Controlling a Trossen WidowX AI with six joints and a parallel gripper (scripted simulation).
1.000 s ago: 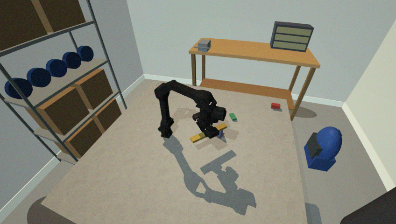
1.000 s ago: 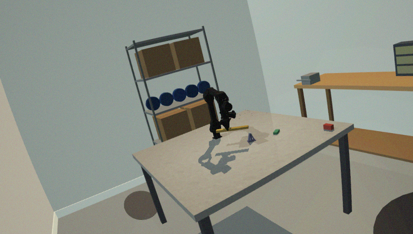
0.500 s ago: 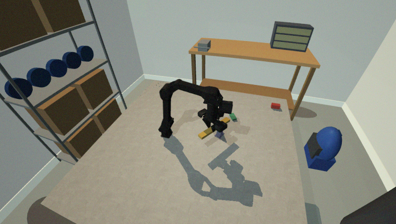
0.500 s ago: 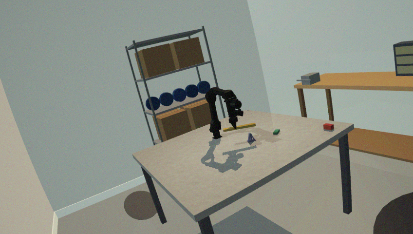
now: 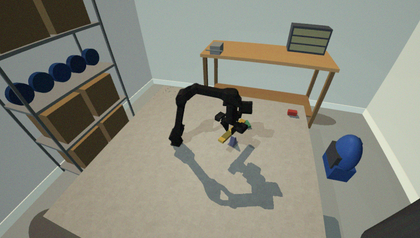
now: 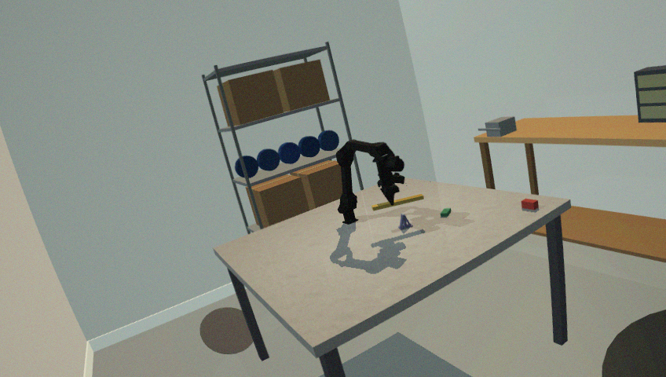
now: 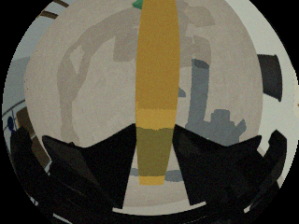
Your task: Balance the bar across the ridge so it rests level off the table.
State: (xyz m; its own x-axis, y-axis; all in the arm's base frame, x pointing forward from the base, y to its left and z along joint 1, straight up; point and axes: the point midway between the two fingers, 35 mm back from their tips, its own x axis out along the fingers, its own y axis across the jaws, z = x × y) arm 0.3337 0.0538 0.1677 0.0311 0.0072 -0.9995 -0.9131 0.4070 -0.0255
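My gripper is shut on a long yellow bar and holds it in the air above the table. The ridge, a small purple wedge, stands on the table just below and a little in front of the bar. The bar is close to level in the exterior view and touches neither the ridge nor the table. In the wrist view the bar runs straight away from the fingers; the ridge is hidden under it.
A small green block lies on the table just beyond the bar. A red block sits near the far corner. A shelf rack and a wooden bench stand off the table.
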